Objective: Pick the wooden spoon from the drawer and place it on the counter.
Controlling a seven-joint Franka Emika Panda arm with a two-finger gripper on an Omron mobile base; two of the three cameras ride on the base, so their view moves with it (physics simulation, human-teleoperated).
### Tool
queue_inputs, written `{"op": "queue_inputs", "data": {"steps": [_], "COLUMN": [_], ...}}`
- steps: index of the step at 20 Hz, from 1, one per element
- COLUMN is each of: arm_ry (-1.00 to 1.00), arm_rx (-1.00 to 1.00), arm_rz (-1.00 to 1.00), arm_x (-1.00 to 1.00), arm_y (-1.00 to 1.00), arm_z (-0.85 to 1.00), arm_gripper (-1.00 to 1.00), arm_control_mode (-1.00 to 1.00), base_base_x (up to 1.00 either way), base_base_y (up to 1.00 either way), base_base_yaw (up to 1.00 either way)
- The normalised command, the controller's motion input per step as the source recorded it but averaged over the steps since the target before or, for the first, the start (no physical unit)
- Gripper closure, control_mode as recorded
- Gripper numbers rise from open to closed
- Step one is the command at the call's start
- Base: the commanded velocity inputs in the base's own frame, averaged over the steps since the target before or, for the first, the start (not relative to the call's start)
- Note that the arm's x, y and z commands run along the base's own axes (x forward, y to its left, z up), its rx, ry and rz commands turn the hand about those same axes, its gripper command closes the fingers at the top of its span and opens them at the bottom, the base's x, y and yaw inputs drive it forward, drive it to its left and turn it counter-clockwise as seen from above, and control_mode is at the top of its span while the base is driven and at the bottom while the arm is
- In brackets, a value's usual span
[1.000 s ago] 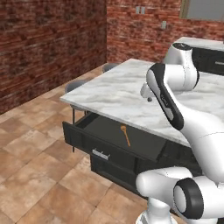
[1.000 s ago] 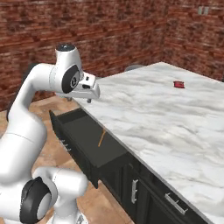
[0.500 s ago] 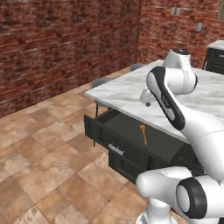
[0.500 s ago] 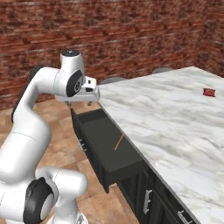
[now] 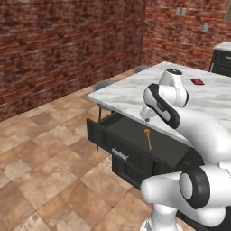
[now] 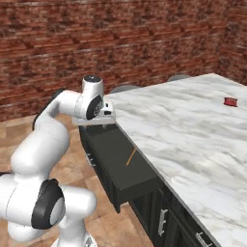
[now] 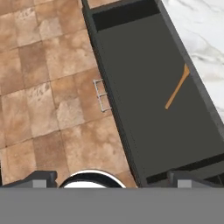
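The black drawer (image 5: 118, 145) stands pulled out from under the white marble counter (image 5: 131, 94). On its dark floor lies the orange-tan wooden spoon (image 5: 148, 138). My gripper (image 6: 99, 121) hangs above the open drawer. In the hand view the finger tips (image 7: 42, 178) stand wide apart at the bottom with nothing between them, so the gripper (image 7: 112, 177) is open. The drawer's silver bar handle (image 7: 101, 95) shows on its front panel.
A small red object (image 6: 230, 102) lies far back on the counter (image 5: 197, 81). Two grey chairs (image 5: 104, 85) stand at the counter's far side. Brown tiled floor (image 5: 40, 153) lies in front of the drawer, with brick walls behind. Dark cabinet fronts (image 6: 166, 219) sit below the counter.
The base has driven, so both base views have swung and the drawer now appears further right. The spoon still lies in the open drawer; the gripper stays above it.
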Motion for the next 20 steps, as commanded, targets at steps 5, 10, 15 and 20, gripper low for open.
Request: {"op": "queue_inputs", "data": {"steps": [5, 10, 15, 20], "arm_ry": [0.11, 0.11, 0.09, 0.02], "arm_rx": [-0.02, 0.00, 0.00, 0.02], "arm_rz": [0.03, 0.01, 0.01, 0.00], "arm_x": [0.42, 0.42, 0.53, 0.55], "arm_y": [0.00, 0.00, 0.00, -0.02], "arm_z": [-1.00, -1.00, -0.95, -0.81], "arm_gripper": [-1.00, -1.00, -1.00, -1.00], "arm_control_mode": [-1.00, -1.00, -1.00, -1.00], "base_base_x": [0.00, 0.00, 0.00, 0.00], "base_base_y": [0.00, 0.00, 0.00, 0.00], "base_base_yaw": [0.00, 0.00, 0.00, 0.00]}}
